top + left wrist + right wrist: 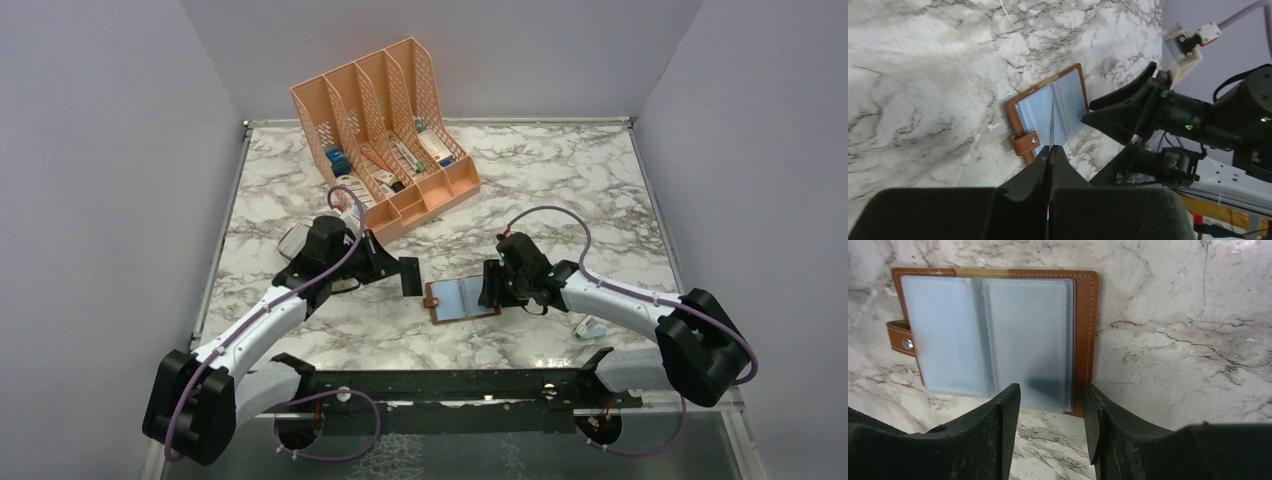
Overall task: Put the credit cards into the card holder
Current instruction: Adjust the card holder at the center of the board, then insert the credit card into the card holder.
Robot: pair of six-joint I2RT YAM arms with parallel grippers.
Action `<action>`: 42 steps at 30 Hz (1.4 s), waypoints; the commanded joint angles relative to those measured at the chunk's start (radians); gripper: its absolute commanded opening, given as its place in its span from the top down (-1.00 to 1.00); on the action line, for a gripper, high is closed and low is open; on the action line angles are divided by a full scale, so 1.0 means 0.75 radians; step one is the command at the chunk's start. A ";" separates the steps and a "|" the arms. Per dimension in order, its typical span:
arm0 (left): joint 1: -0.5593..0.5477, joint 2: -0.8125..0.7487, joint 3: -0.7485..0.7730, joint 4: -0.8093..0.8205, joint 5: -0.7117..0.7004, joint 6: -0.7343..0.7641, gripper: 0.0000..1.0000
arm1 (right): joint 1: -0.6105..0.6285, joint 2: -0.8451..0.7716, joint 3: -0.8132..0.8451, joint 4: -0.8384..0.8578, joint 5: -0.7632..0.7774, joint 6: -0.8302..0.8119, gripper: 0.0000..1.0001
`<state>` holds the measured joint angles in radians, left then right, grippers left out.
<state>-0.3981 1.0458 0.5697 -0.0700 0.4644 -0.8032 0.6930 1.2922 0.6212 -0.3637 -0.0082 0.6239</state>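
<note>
On the marble table (560, 170), the brown card holder (462, 300) is lying open. Left of it, the left gripper (1050, 147) is pinching a thin credit card (1052, 116) edge-on; at its right edge, the right gripper (1051, 395) is hanging, jaws spread.

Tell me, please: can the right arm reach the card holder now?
Probably yes. The right gripper hangs open right over the holder's edge, with nothing between them. The left gripper, shut on a card, is at the opposite side.
</note>
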 commanded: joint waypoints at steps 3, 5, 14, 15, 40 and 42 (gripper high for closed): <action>-0.123 0.063 -0.116 0.360 0.065 -0.282 1.00 | 0.000 0.061 -0.053 0.106 -0.088 0.025 0.10; -0.167 0.110 -0.107 0.380 0.059 -0.291 1.00 | 0.000 0.042 -0.068 0.114 -0.127 0.032 0.15; -0.282 0.301 -0.037 0.417 0.014 -0.237 1.00 | 0.000 -0.086 -0.133 0.093 -0.273 0.095 0.18; -0.286 0.320 -0.036 0.422 0.015 -0.234 1.00 | 0.000 -0.105 -0.118 0.058 -0.243 0.093 0.18; -0.356 0.736 0.118 0.475 0.122 -0.039 1.00 | 0.000 0.173 0.069 0.087 -0.040 0.011 0.51; -0.359 0.751 0.125 0.474 0.124 -0.035 1.00 | 0.001 0.190 0.062 0.093 -0.032 0.007 0.53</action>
<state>-0.6537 1.5875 0.6289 0.2619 0.5163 -0.8692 0.6918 1.4071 0.6685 -0.3340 -0.0898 0.6491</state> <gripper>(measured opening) 0.010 0.243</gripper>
